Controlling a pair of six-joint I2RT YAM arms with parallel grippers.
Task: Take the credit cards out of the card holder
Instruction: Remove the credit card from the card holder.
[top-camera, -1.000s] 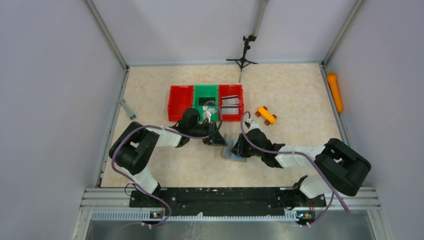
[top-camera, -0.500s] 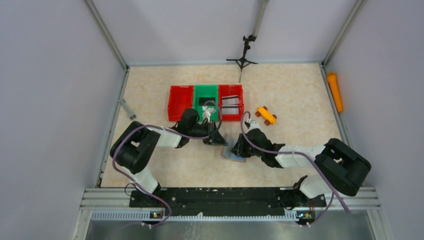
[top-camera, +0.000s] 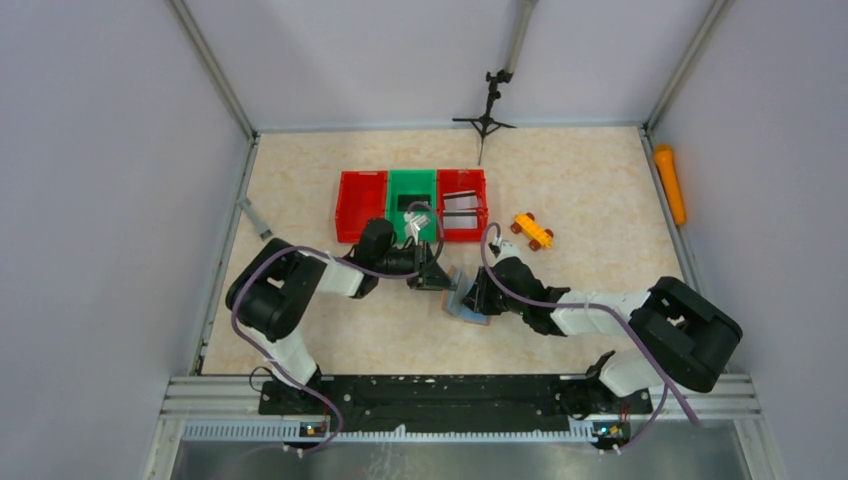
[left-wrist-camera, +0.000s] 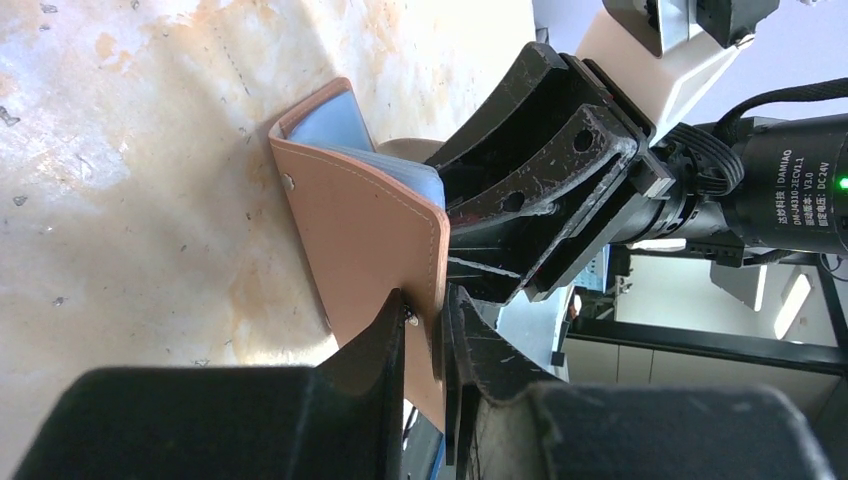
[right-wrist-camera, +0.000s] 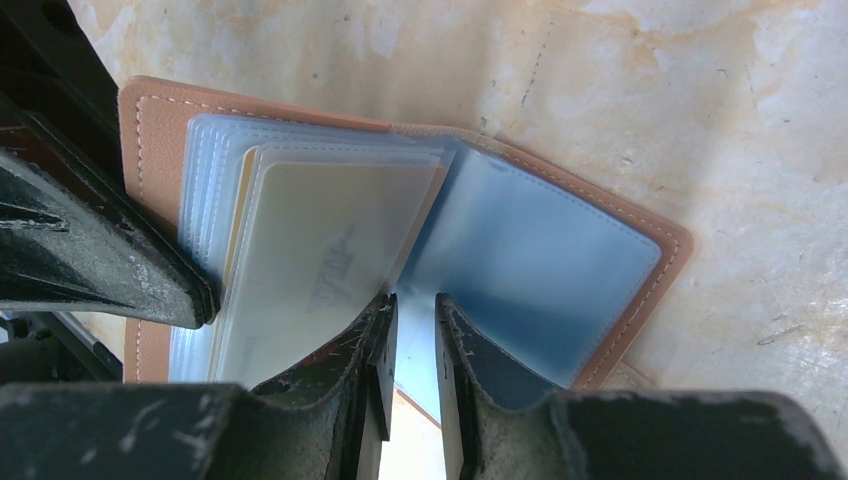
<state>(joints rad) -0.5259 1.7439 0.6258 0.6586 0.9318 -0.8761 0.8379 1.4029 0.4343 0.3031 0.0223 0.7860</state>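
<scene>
Marbled tabletop (top-camera: 600, 180) — left gripper (left-wrist-camera: 425, 312) pinches the card holder (left-wrist-camera: 365, 225), right gripper part open at its inside, credit cards (right-wrist-camera: 320, 250) hazy

This is a robotics lab test cell. The desk (top-camera: 580, 180) has a marble-look top and is boxed in on three sides by plain pale walls (top-camera: 110, 200) set in aluminium posts (top-camera: 212, 70). A left arm (top-camera: 290, 290) and a right arm (top-camera: 640, 320), both black and white, are bolted by a metal rail (top-camera: 450, 430) at the near edge, with purple cables (top-camera: 590, 306) looped along them. A small black stand (top-camera: 487, 110) stands at the far edge. Three plastic bins (top-camera: 361, 205) and a toy car (top-camera: 532, 230) serve as props. The left wrist view shows a labelled motor (left-wrist-camera: 800, 185) with a green light.
</scene>
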